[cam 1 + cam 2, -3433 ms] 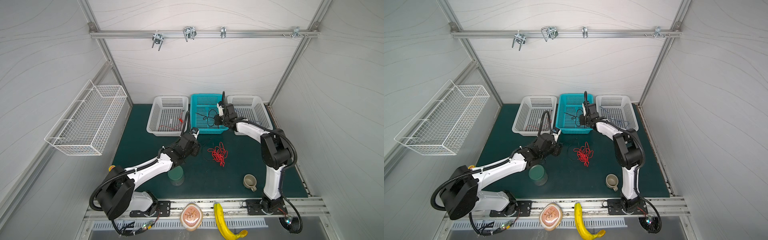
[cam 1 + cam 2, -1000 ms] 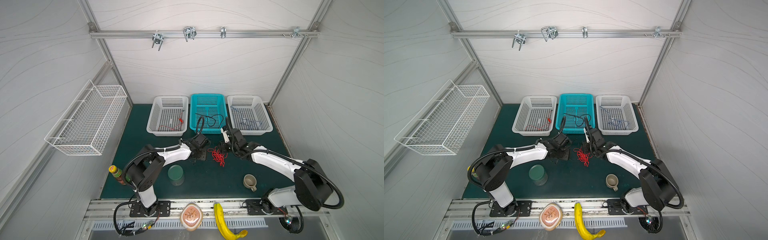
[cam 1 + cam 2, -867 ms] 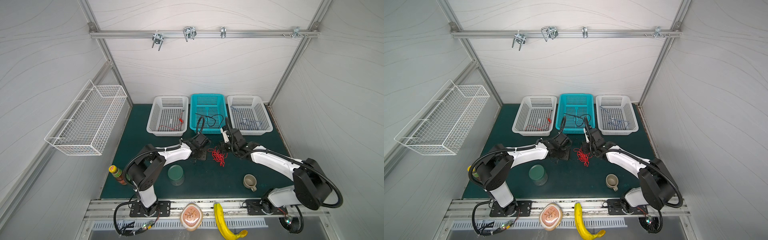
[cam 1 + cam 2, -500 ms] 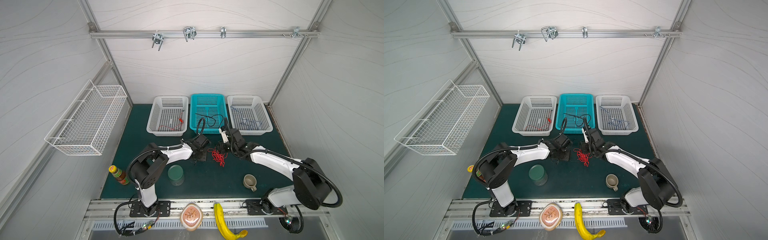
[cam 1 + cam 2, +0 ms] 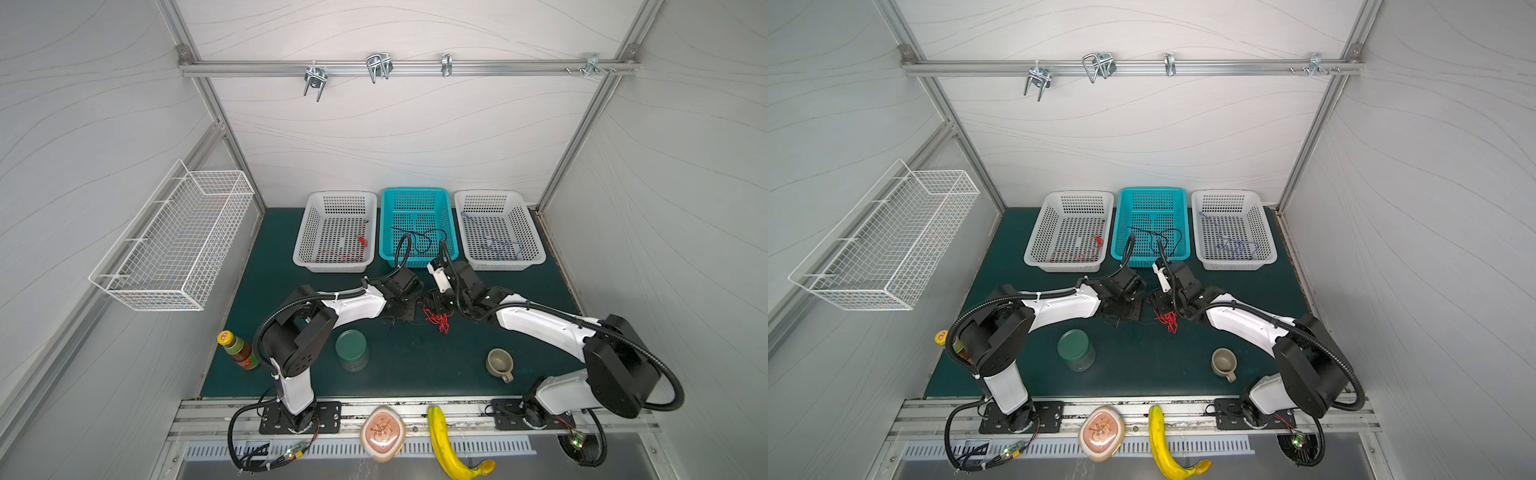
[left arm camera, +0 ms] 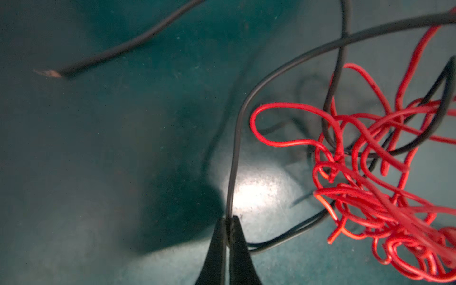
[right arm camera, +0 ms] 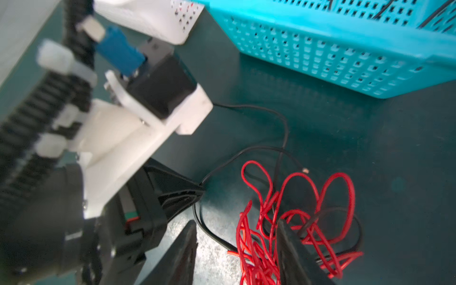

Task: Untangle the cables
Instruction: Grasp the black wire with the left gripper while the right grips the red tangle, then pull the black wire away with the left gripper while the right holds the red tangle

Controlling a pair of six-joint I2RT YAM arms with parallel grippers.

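Left gripper (image 6: 229, 223): clamped on 1 black wire (image 6: 235, 148). Right gripper (image 7: 236, 222): jaws apart astride red wire tangle (image 7: 256, 249). Risk: a pull may drag the unpinned tangle, and threaded black loops cinch tighter.

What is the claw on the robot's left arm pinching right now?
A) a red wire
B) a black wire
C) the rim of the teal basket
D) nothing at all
B: in the left wrist view the left gripper is closed on the black wire, with the red tangle lying off to its side, ungripped.
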